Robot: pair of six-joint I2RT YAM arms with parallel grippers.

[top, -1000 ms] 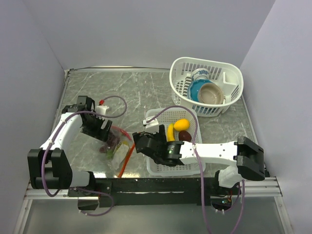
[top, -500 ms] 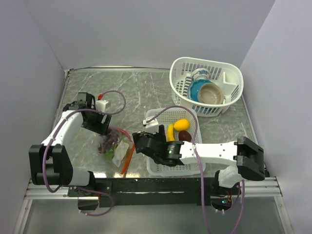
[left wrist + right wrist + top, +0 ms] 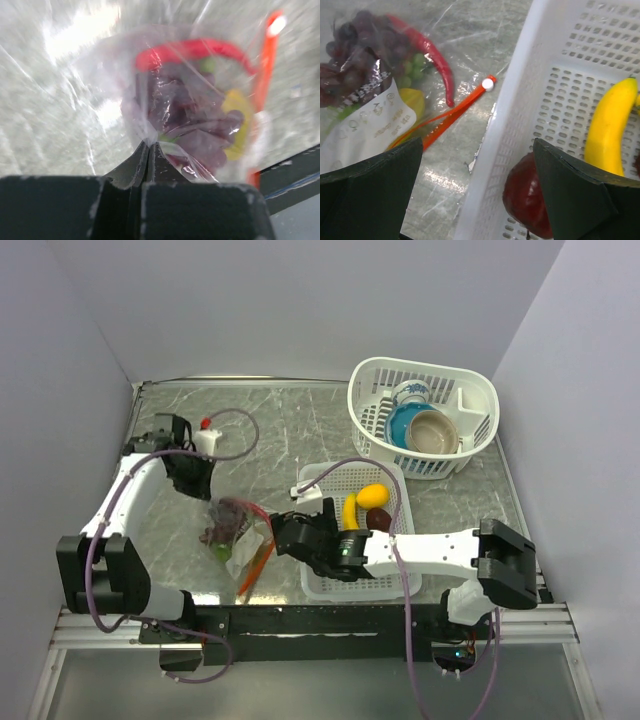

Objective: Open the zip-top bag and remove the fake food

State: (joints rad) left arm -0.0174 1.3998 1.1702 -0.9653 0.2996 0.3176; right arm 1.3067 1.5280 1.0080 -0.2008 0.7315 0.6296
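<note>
The clear zip-top bag (image 3: 232, 538) lies on the table left of the small white basket (image 3: 322, 587), its orange zipper strip (image 3: 451, 116) pointing to the near edge. Through the plastic I see fake food: purple grapes (image 3: 350, 55), a red pepper (image 3: 434, 56), a green piece (image 3: 414, 67) and a yellow piece (image 3: 413, 100). My left gripper (image 3: 148, 146) is shut on the bag's far end. My right gripper (image 3: 477, 145) hangs open over the basket's left rim, beside the zipper. A banana (image 3: 607, 125), a dark red apple (image 3: 527, 200) and a yellow-orange fruit (image 3: 372, 495) lie in that basket.
A larger white basket (image 3: 470, 390) stands at the back right with a blue bowl (image 3: 402, 423), a tan bowl (image 3: 433, 432) and a patterned cup (image 3: 410, 392). Walls close in the table on the left, back and right.
My left gripper has gone from open to shut on the bag's far end and risen a little toward the far side. The bag has shifted slightly with it. The right gripper has barely moved.
</note>
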